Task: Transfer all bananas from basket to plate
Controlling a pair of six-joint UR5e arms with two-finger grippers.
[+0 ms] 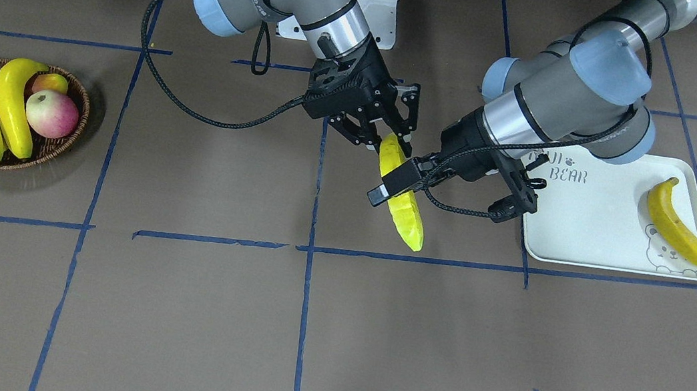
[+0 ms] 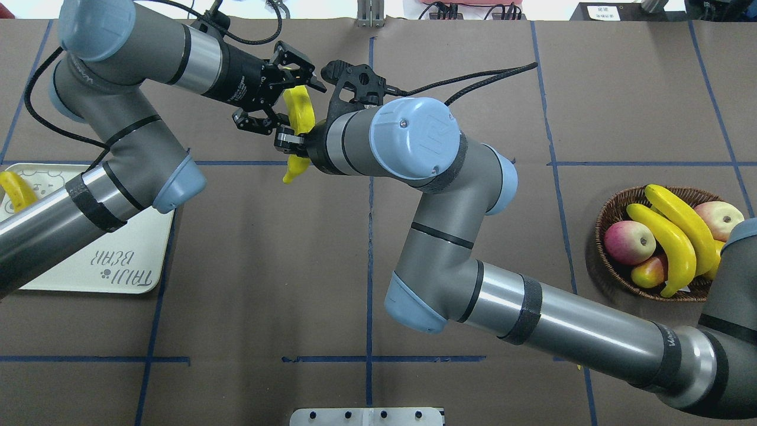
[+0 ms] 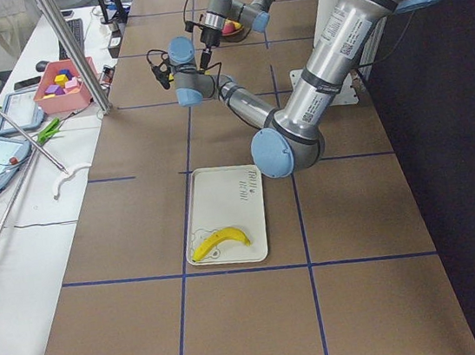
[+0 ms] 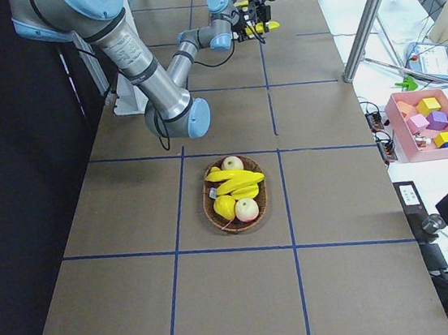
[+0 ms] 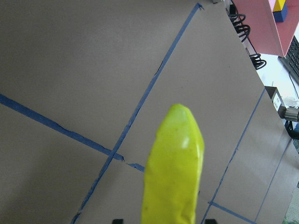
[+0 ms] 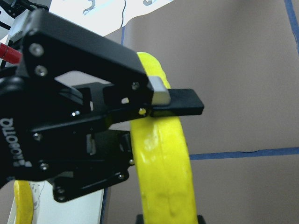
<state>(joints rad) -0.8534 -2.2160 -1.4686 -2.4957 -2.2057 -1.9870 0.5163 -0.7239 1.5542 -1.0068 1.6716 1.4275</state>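
Tabletop (image 1: 185,309), plate (image 1: 587,220) one banana (image 1: 678,225), basket (image 1: 55,147) two (image 1: 10,104), right end effector (image 1: 388,141) clamps another (image 1: 409,220), left (image 1: 401,179) unclear

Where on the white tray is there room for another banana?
The tray is mostly bare. The wide stretch between the BEAR lettering and the banana lying at the bear-cartoon end is free. The lettered end is tighter: the left arm hangs above it.

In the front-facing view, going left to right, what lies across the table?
A dark brown woven wicker basket → yellow banana held mid-table → off-white rectangular tray → yellow banana at its right end.
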